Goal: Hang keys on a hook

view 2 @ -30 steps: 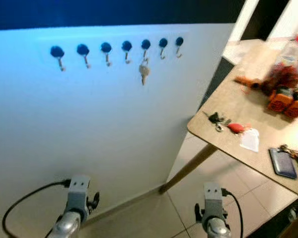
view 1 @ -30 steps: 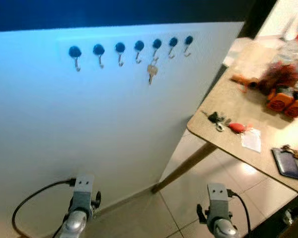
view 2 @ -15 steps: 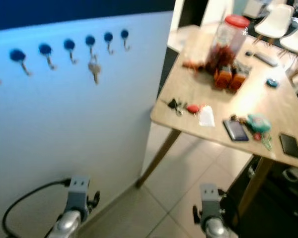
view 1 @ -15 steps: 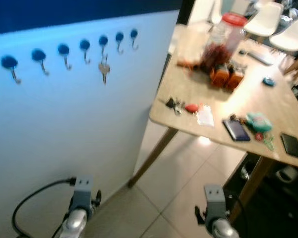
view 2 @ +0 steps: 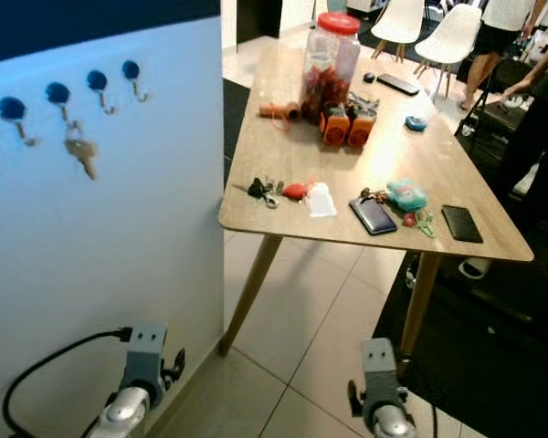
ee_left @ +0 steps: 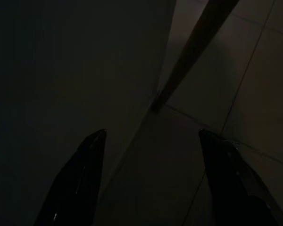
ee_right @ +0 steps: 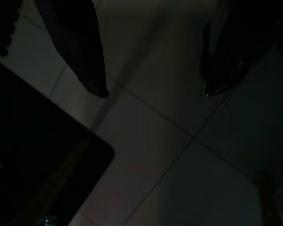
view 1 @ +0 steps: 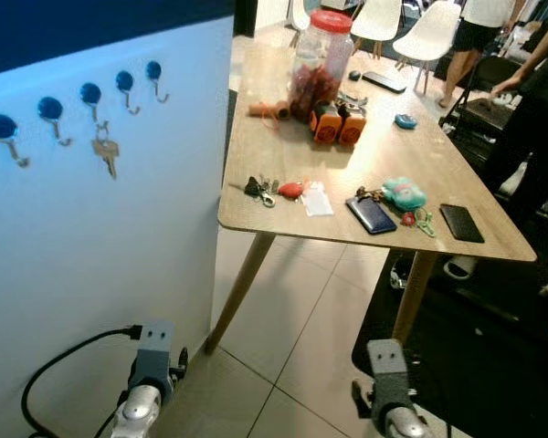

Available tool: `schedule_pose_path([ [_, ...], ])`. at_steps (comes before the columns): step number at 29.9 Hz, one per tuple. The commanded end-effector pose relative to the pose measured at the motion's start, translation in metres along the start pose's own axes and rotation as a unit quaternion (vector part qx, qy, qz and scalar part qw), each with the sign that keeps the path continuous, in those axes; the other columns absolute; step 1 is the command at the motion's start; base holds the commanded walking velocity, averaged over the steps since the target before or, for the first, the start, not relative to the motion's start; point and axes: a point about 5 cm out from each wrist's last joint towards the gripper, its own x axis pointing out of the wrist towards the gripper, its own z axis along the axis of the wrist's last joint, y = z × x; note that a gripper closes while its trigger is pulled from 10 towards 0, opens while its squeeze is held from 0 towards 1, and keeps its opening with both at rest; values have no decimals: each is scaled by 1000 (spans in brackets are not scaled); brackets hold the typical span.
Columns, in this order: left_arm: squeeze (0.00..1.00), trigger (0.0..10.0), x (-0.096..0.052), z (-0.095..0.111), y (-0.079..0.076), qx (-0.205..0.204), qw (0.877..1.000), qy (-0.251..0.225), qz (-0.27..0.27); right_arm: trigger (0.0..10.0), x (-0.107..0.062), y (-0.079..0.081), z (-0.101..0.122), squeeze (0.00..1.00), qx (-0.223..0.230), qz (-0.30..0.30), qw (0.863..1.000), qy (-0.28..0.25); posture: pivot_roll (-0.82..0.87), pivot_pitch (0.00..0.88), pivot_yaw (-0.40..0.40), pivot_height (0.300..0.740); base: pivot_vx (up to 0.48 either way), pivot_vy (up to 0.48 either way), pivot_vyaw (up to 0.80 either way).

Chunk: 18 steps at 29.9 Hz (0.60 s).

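A bunch of keys [view 1: 265, 190] with a red fob [view 1: 292, 190] lies near the front left edge of the wooden table [view 1: 283, 151]. On the white panel [view 1: 91, 265] to the left runs a row of blue-knobbed hooks [view 1: 125, 82]. One hook [view 1: 90, 94] carries a single key [view 1: 107, 153]; the others are bare. Both arms hang low over the floor, the left arm [view 1: 146, 383] by the panel and the right arm [view 1: 384, 379] in front of the table. The left gripper [ee_left: 151, 134] and right gripper [ee_right: 155, 92] are both open and hold nothing.
The table also bears a red-lidded jar [view 1: 320, 64], orange objects [view 1: 338, 123], a teal keychain [view 1: 404, 193] and two phones [view 1: 373, 214]. A table leg [view 1: 239, 292] slants down to the tiled floor. A person [view 1: 539, 109] stands at the right; white chairs [view 1: 429, 32] stand behind.
The camera has swung to the right: the hook panel has slid to the left of the picture and the table is now in the middle. Both arms hang as before.
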Motion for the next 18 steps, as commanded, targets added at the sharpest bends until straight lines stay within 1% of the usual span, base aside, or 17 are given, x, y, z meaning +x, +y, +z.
schedule_pose_path([
  [1, 0, 10000, -1, -4, -2, -9, 1000, 7, 2, 10000, 0, -4, 0, 0, -4, -5, 1000, 4, 90, 29, -92, 740, 0, 0, 0],
  [3, 0, 10000, -1, -3, -2, -14, 1000, 5, 5, 10000, 0, -4, 0, 0, -4, -4, 1000, 4, 90, 29, -92, 740, 0, 0, 0],
  [4, 0, 10000, 0, -2, -2, -18, 1000, 4, 7, 10000, 0, -3, 0, 0, -4, -3, 1000, 4, 90, 29, -92, 740, 0, -266, 0],
  [18, 0, 10000, 1, 0, -2, -18, 1000, 2, 6, 10000, 0, -2, -1, 0, -6, 1, 1000, 4, 91, 31, -91, 740, 0, -475, 0],
])
